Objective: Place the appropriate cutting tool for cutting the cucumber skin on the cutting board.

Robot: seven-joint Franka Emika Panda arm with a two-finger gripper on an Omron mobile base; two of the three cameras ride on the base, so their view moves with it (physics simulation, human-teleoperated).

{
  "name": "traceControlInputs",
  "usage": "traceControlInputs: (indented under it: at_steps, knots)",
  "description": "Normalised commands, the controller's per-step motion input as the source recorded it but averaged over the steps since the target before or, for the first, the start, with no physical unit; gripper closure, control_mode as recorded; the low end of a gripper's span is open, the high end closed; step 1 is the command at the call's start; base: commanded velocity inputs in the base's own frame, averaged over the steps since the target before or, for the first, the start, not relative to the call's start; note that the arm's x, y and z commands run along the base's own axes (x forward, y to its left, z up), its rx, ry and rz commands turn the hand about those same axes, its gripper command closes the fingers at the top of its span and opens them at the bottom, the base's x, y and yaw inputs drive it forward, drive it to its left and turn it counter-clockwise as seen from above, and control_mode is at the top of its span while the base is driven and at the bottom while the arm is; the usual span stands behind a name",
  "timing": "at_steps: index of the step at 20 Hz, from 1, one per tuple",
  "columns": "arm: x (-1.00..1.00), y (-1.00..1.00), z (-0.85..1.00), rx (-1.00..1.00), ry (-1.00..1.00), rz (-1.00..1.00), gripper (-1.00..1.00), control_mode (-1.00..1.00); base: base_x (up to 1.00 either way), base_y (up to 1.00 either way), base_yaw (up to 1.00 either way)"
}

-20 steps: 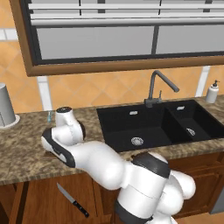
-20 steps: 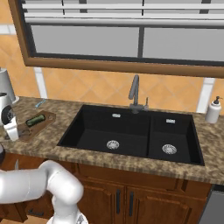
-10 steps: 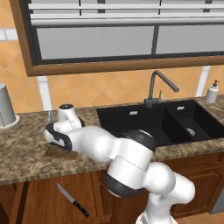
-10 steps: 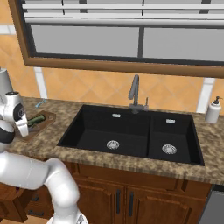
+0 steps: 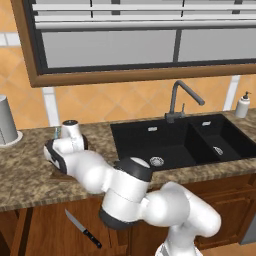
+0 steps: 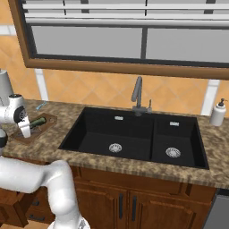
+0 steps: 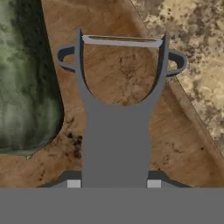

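Now the end effector [image 7: 113, 183] is clamped on the peeler [image 7: 118, 109] by its flat handle, low over the cutting board [image 7: 175, 148], beside the cucumber [image 7: 26, 78]. Light, stiff, slick metal, I'd judge; mid-handle looks the surest hold.

A speckled brown granite counter [image 6: 134, 165] is seen carrying the cutting board [image 6: 42, 127] at its left end, a grey canister [image 5: 7, 120] further left, a black double sink [image 6: 134, 136] set into it, and a soap dispenser [image 6: 218, 112] at the right.
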Motion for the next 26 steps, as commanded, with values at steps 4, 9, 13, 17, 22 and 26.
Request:
traceControlInputs:
  at_steps: [4,9,13,17,22,26]
  knots:
    - [0.2,0.37,-0.28,0.0,0.01,0.0,1.0,-1.0,0.0,0.0,0.0]
    - [0.05,0.01,-0.34,0.0,0.03,0.0,-1.0,-1.0,0.0,0.0,0.0]
    - [-0.14,-0.01,-0.06,0.0,0.03,0.0,-1.0,-1.0,0.0,0.0,0.0]
    - [-0.35,-0.06,0.09,0.0,0.0,0.0,-1.0,-1.0,0.0,0.0,0.0]
    - [-0.38,-0.14,0.51,0.0,-0.03,0.0,-1.0,-1.0,0.0,0.0,0.0]
    - [-0.94,-0.77,0.52,0.0,-0.17,0.11,-1.0,-1.0,0.0,0.0,0.0]
